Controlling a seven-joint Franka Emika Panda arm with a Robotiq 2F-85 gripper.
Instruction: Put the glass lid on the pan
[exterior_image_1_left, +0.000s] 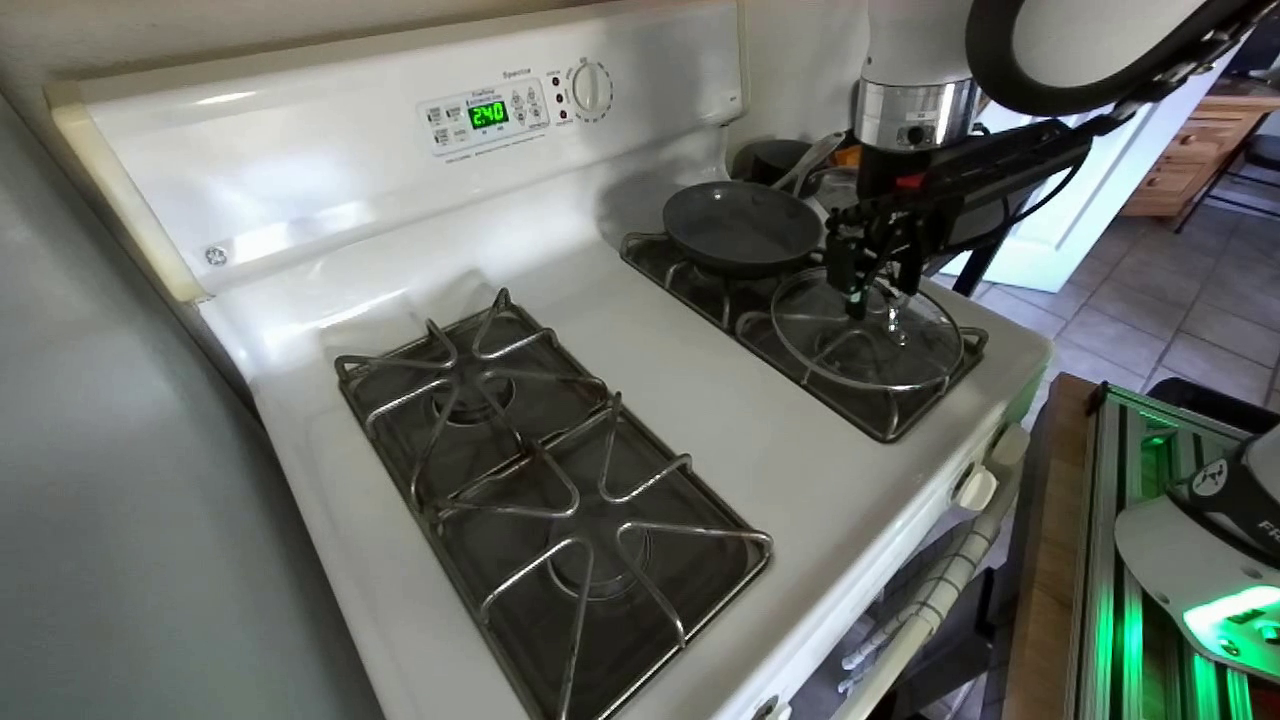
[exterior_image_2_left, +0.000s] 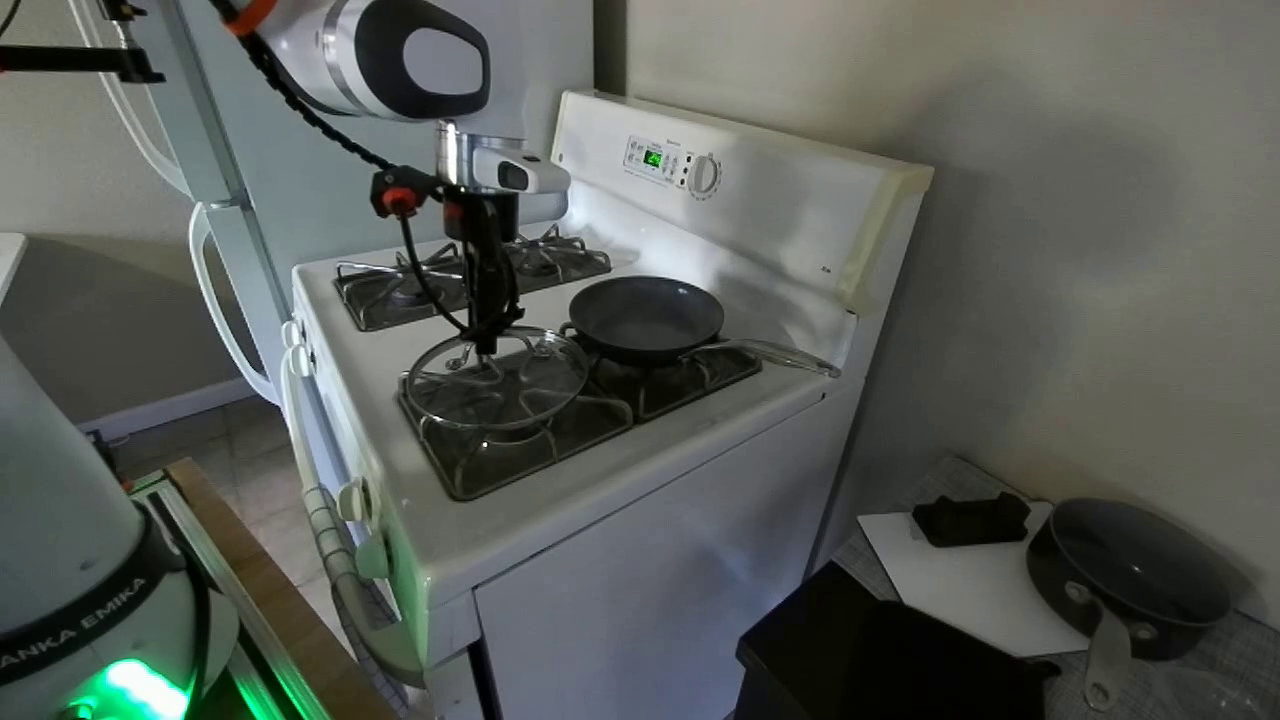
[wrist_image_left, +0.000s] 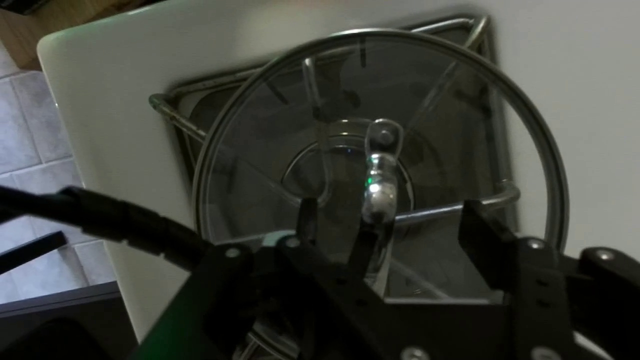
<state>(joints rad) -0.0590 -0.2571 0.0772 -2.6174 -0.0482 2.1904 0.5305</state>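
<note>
The glass lid (exterior_image_1_left: 845, 365) lies over the front burner on the pan's side of the stove, its silvery rim and arched metal handle (wrist_image_left: 382, 192) facing up. My gripper (exterior_image_1_left: 878, 300) points down at this handle from above. In the wrist view the gripper (wrist_image_left: 390, 214) is open, and the handle runs between its fingers with a gap on each side. Part of the handle and the lid's near side are hidden by the gripper there. On the burner behind sits the dark grey pan (exterior_image_2_left: 645, 315), uncovered, with its metal handle (exterior_image_2_left: 780, 355) pointing toward the stove's side edge.
Wire grates (exterior_image_1_left: 590, 500) cover the burners on the stove's opposite half. Behind the pan rises the white back panel (exterior_image_1_left: 330, 170). A dark saucepan (exterior_image_2_left: 1130, 575) and a black box (exterior_image_2_left: 880, 660) stand beside the stove. Knobs (exterior_image_1_left: 975, 488) line its front.
</note>
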